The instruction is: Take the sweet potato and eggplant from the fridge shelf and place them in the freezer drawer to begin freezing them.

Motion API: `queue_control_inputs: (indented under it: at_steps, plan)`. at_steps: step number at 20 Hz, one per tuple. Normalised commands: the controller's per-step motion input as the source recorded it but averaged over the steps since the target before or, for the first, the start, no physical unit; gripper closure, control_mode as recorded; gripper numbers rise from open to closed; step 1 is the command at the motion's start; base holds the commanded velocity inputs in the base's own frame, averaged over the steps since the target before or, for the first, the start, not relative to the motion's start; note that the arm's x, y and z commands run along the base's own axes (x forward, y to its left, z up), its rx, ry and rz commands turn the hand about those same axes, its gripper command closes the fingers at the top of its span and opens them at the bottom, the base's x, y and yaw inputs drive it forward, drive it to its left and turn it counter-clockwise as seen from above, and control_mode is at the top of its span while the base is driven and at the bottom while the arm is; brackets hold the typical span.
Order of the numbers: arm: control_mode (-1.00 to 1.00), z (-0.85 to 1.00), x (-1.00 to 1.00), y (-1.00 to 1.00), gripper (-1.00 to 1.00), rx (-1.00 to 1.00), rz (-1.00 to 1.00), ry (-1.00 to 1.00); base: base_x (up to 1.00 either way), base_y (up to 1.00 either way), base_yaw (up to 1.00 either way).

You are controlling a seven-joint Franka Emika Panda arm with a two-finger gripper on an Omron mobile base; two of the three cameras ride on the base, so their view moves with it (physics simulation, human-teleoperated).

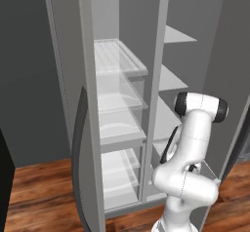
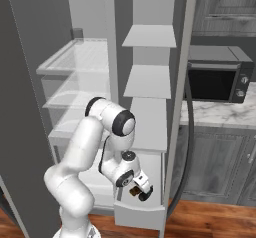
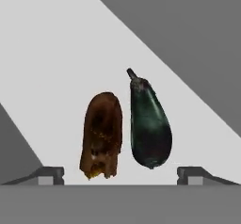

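Sweet potato (image 3: 101, 136) and eggplant (image 3: 149, 124) lie side by side on the pale floor of the freezer drawer (image 3: 61, 53), seen in my hand view. Sweet potato is the brown lump, yellowish at its near end; eggplant is the glossy near-black oval just beside it, stem pointing away from me. Narrow gap between them, not touching as far as I can tell.

My gripper (image 3: 120, 173) is spread wide, the two dark fingertips (image 3: 47, 173) standing far apart at the bottom of the hand view, one outside each vegetable. Nothing between the fingers, I hold nothing. Both vegetables sit clear of the tips.

In the right base view my arm is folded low: shoulder link rises, the elbow (image 2: 120, 122) bends at mid height, then the forearm drops down so my gripper (image 2: 141, 188) points down into the pulled-out drawer (image 2: 139, 216) at the bottom of the fridge. A bit of brown shows just under the fingers there, too small to say more.

In the left base view my arm stands at lower right with the elbow (image 1: 202, 106) up in front of the open fridge; wrist goes down behind my own links.

Fridge shelf (image 1: 117, 60) is the translucent ribbed panel high in the left compartment, well above the drawer. Microwave (image 2: 215, 79) sits on the marble counter (image 2: 225, 114) to the right of the fridge.
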Motion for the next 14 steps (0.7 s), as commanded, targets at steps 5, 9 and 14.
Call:
queue_control_inputs:
  at_steps: [5,9,14]
  plan:
    - [-1.0,1.0,-0.02,0.06,-1.0,0.0,-0.03,-0.01,0.0,0.0,0.0]
    - [-1.0,1.0,-0.31,0.0,-1.0,0.0,-0.03,-0.11,0.0,0.0,0.0]
    - [-1.0,1.0,-0.66,0.09,-1.0,0.0,-0.01,-0.21,0.0,0.0,0.0]
